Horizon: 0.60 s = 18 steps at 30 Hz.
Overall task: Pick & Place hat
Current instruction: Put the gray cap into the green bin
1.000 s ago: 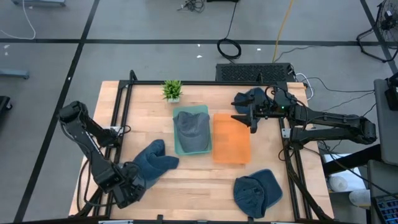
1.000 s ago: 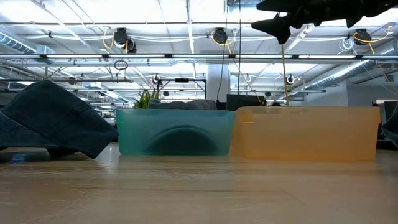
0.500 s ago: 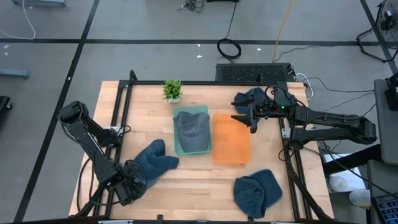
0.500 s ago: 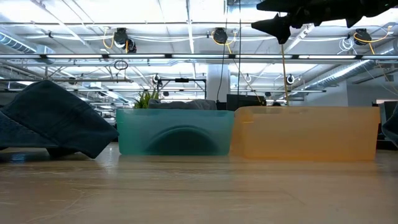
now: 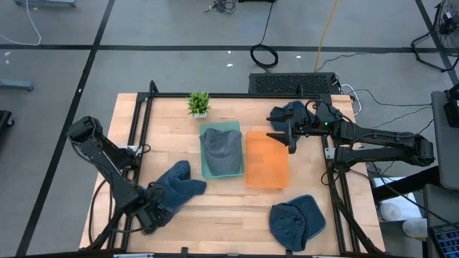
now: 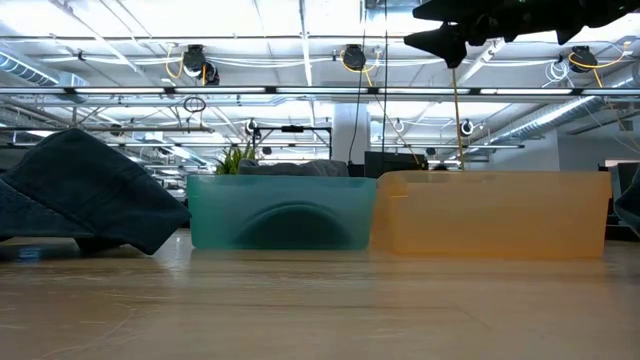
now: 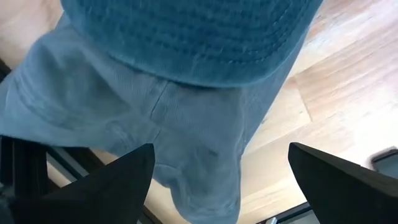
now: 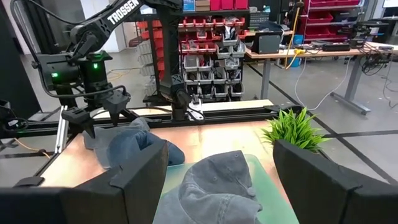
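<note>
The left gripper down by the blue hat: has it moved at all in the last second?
Yes. The left gripper has crept toward the blue hat, closer to the green bin.

Workshop — parts-bin racks (image 8: 214, 59), workbenches (image 8: 311, 53) behind.

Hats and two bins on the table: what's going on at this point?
The left gripper hangs open over the blue hat at the table's front left, not gripping it. A grey hat already lies in the teal bin; the orange bin is empty. The right gripper waits open above the orange bin's far edge. Two more hats lie loose on the right.
</note>
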Each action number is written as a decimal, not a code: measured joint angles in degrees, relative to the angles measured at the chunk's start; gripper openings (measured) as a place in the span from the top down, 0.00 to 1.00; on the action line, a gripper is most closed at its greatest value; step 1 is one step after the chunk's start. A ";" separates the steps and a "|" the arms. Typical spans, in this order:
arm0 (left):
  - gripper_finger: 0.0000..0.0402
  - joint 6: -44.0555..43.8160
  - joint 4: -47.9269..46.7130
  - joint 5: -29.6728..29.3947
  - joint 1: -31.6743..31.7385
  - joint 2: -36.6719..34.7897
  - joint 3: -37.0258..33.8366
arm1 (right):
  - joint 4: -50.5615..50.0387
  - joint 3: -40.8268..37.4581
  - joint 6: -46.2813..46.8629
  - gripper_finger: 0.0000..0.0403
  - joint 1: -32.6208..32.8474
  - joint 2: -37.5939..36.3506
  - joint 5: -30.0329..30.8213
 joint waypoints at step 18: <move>0.06 -0.18 4.29 3.03 0.78 0.00 0.00 | -0.01 0.00 4.26 0.31 0.00 0.00 -0.03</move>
